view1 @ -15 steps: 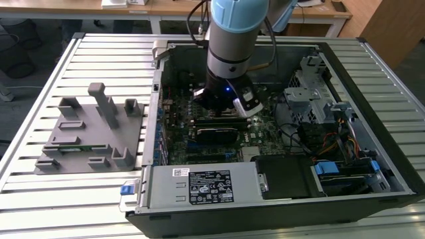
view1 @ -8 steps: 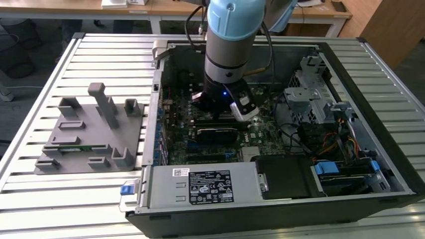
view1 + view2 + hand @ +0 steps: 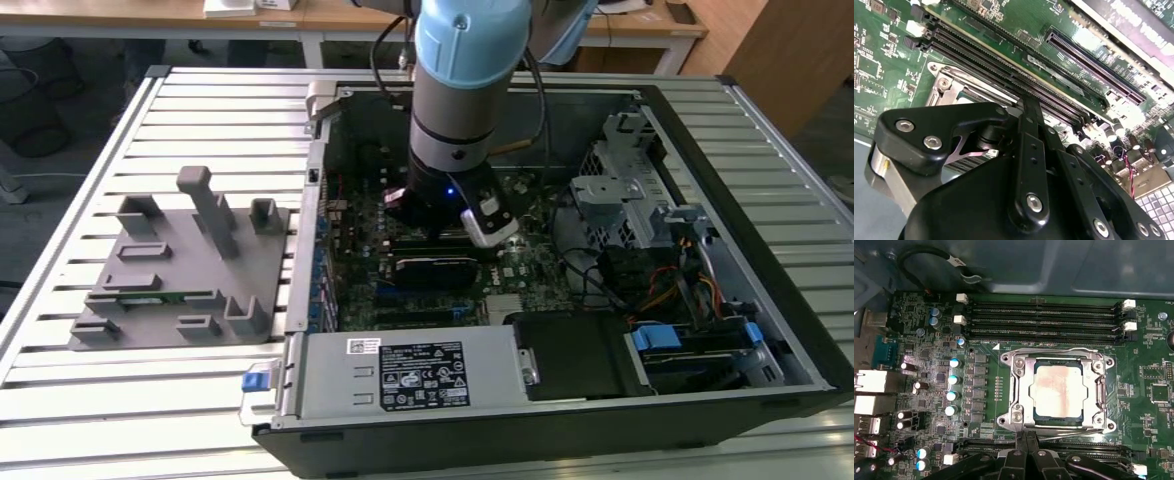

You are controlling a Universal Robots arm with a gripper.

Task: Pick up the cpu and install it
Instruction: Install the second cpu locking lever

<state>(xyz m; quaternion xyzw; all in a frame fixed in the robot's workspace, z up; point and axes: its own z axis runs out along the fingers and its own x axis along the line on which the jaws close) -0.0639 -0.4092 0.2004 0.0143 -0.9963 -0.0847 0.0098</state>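
One cpu (image 3: 1058, 391) lies flat in the socket frame (image 3: 1019, 390) of the motherboard (image 3: 984, 405), silvery top up, with four memory slots (image 3: 1044, 320) along one side of the socket in the first wrist view. One open computer case (image 3: 787, 300) sits on the slatted bench (image 3: 200, 100), toward the bench's edge at the exterior view's right; one grey fixture (image 3: 180, 270) stands beside it, toward the left edge. The single arm (image 3: 461, 90) reaches straight down into the case, its wrist over the middle of the board. The gripper (image 3: 1026, 447) hangs just off the socket's edge; its fingers (image 3: 1030, 440) are drawn together with no gap visible and nothing between them, clear of the chip. The second wrist view adds the gripper's black linkage (image 3: 1029, 165) close up, above the long slots (image 3: 1004, 60), and a corner of the socket's metal frame (image 3: 946, 80).
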